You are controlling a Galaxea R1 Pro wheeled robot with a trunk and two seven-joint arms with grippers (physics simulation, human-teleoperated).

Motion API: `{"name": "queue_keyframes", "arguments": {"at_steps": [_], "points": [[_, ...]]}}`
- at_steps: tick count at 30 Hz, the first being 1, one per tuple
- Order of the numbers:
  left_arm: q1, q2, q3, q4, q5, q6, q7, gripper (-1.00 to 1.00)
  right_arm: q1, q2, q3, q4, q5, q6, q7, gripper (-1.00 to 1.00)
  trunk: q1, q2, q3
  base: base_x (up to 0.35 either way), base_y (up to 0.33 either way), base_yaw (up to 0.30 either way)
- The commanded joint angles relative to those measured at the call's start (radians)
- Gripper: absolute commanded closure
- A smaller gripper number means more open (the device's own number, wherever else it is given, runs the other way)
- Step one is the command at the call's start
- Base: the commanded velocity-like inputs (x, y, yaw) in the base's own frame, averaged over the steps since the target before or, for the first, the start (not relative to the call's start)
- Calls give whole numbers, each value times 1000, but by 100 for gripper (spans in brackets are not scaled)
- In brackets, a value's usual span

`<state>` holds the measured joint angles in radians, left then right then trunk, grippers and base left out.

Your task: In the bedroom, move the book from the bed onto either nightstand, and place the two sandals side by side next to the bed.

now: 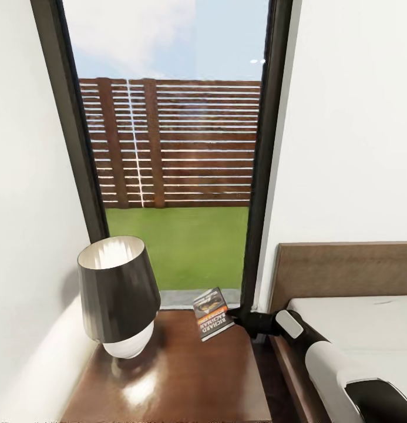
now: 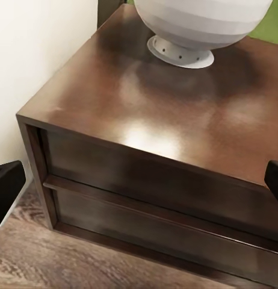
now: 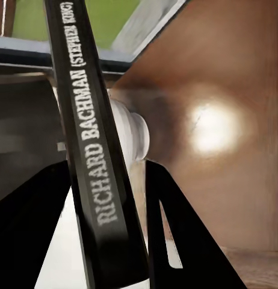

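The book (image 1: 213, 314), a dark paperback with "RICHARD BACHMAN" beside an orange-red band, hangs tilted over the back right corner of the nightstand (image 1: 185, 376). My right gripper (image 1: 232, 318) is shut on its edge, reaching in from the bed (image 1: 356, 329) side. In the right wrist view the book's spine (image 3: 94, 162) stands between the black fingers (image 3: 187, 241). Whether the book touches the glossy top, I cannot tell. My left gripper (image 2: 139, 183) is open in front of the nightstand's drawers (image 2: 145, 198), holding nothing. The sandals are out of view.
A lamp (image 1: 118, 294) with a black shade and white round base fills the nightstand's left half. A tall window (image 1: 174, 176) stands behind, white wall on both sides. The dark headboard (image 1: 344, 270) rises at the right. Wooden floor (image 2: 67, 265) lies below the drawers.
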<state>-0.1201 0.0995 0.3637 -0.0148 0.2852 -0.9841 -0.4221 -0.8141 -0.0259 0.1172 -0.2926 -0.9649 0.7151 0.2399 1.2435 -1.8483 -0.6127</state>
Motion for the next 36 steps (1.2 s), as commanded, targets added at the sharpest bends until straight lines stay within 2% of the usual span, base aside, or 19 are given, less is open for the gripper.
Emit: {"name": "queue_keyframes", "arguments": {"at_steps": [1,9,18,36], "points": [[-1,0,3,1,8,-1,-10,-100,-1,-1,7,0,-7,0,-3,100,4,-8,-4,0,0,0],[-1,0,3,1,8,-1,-10,-100,-2,3,7,0,-5,-4,-34,100,34,-64,-29,0,0,0],[-1,2,3,1,8,-1,-10,-100,-1,11,8,0,-9,-6,-37,100,69,-127,-58,0,0,0],[-1,3,3,1,8,-1,-10,-100,-1,12,8,0,-7,-6,-39,100,138,-253,-114,0,0,0]]}}
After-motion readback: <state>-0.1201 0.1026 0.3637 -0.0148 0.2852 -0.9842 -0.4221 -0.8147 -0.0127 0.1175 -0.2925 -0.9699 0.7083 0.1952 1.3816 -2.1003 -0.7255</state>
